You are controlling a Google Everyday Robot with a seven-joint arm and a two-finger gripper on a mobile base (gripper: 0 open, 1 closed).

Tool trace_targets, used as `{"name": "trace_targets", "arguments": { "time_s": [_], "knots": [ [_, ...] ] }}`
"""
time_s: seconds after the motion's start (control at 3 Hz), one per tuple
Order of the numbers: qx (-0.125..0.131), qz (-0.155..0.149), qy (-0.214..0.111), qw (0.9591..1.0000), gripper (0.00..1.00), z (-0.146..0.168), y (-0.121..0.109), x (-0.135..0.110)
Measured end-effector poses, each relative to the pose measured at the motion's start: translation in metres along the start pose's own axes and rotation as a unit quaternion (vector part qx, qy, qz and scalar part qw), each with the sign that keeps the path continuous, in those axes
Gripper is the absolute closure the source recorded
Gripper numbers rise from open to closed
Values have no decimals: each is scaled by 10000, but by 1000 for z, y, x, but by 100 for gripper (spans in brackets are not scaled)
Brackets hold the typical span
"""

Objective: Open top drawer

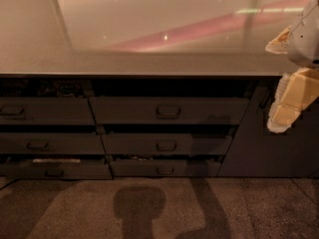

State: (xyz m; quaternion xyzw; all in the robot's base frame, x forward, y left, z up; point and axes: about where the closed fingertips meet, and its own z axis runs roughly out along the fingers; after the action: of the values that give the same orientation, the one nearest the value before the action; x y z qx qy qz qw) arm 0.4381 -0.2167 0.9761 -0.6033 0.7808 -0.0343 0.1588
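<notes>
Six dark drawer fronts sat under one long glossy surface (149,63), in two columns of three, and each front carried a single loop handle at its centre. The top drawer (209,111) headed the right-hand column; it was the widest and tallest of the six, and its handle (168,111) sat midway along it. A dark band ran between its upper edge and the front edge of the surface, and nothing inside that band could be made out. The other five drawers (50,143) lay to its left and below it; the top left one showed some clutter above its front, and the bottom left one showed a pale strip. One plain panel (259,148) closed the cabinet to the right of the columns. One arm (304,34) came in at the right border, with the gripper (279,119) at its lower end, hanging in front of that panel just beyond the top drawer's right end and clear of its handle; the gripper was fully open. The floor (60,208) before the drawers held only two shadows, one rounded and one narrow, leaving open room in front of all six fronts.
</notes>
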Motion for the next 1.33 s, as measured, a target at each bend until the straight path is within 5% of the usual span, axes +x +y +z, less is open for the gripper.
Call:
{"name": "trace_targets", "arguments": {
  "time_s": [0.67,1.0,1.33],
  "knots": [
    [-37,-8,-75,10000,0,-2,0,-2],
    [182,-350,-472,9981,0,-19,31,-16],
    [691,-368,-924,9926,0,-28,78,3]
  ]
}}
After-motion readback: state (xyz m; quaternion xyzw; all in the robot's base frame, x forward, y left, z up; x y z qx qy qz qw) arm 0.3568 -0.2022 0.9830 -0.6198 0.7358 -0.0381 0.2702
